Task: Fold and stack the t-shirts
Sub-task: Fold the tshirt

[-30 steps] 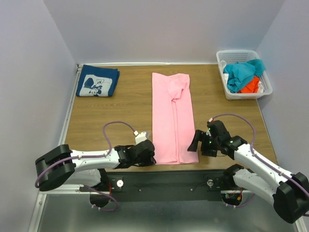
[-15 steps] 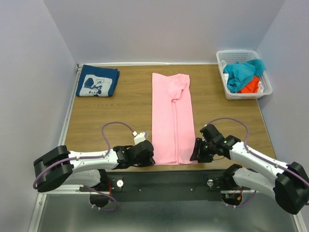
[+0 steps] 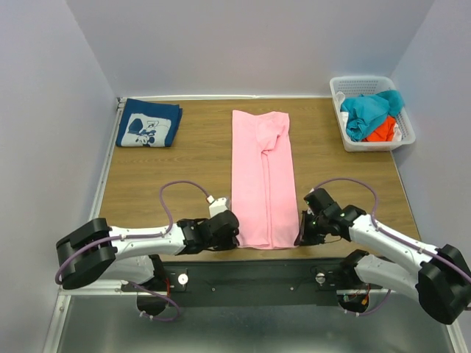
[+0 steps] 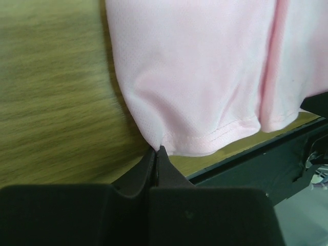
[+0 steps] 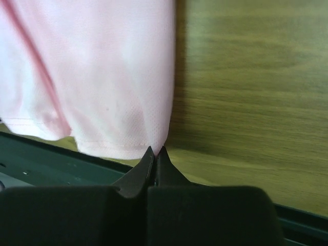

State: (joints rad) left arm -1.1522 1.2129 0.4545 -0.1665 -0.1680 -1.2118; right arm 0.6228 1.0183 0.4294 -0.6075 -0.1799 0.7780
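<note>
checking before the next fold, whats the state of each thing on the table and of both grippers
pink t-shirt, folded into a long strip, flat on the table
navy t-shirt, folded, far left corner, print up
basket, far right, holding a crumpled teal garment and an orange garment
left gripper, shut on the pink t-shirt's near left corner
right gripper, shut on its near right corner

Left arm [image 3: 147, 240] and right arm [image 3: 383, 237] reach low, jaws pinched together.
</note>
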